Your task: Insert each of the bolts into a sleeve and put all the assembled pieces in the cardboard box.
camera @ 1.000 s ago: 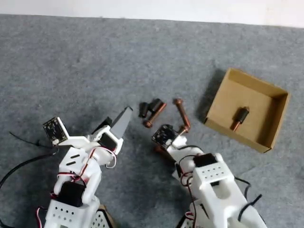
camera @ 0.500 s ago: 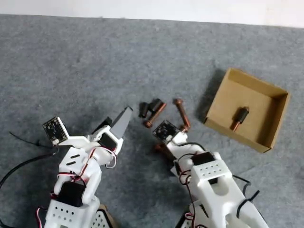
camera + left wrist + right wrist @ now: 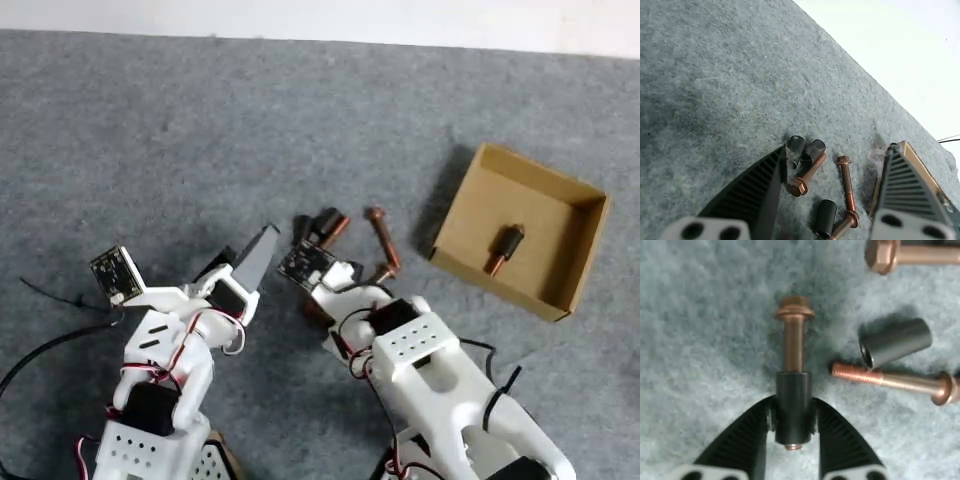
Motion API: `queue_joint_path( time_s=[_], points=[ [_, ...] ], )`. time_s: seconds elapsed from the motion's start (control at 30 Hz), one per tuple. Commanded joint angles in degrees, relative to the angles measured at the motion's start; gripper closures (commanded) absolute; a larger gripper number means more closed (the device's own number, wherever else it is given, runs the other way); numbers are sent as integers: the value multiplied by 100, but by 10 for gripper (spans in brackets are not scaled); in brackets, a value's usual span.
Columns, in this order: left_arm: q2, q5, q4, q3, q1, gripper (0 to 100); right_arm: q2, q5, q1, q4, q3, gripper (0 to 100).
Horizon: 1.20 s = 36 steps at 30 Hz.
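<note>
Gently: right jaws clenched on the sleeve (image 3: 793, 400), left jaws released; lift level, holding the bolt (image 3: 794, 335) seated, toward the cardboard box (image 3: 472, 216).

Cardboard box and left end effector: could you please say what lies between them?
In the high view, dark sleeves, copper bolts and the right arm's wrist camera lie between them.

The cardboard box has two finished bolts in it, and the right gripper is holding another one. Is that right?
Not quite. The high view shows one finished bolt, not two, in the cardboard box. The right gripper is holding another, a sleeved bolt.
</note>
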Motion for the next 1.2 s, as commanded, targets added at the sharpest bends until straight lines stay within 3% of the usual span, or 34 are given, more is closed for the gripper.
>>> queue_joint_path(
  time_s=[0.0, 0.33, 0.5, 0.73, 1.17],
  points=[
    [-75, 9, -88, -40, -66, 711, 4, -53, -57, -664, 48, 994],
    [-75, 9, -88, -40, -66, 711, -66, -202, -57, -2141, 1077, 994],
    [-75, 9, -88, -40, -66, 710, -66, -343, -66, -2273, 1112, 994],
    [-75, 9, -88, -40, -66, 710, -13, -563, -514, -3116, 1138, 994],
    [-75, 26, -97, -66, -356, 710, -66, -712, -505, -3363, 1121, 994]
  ],
)
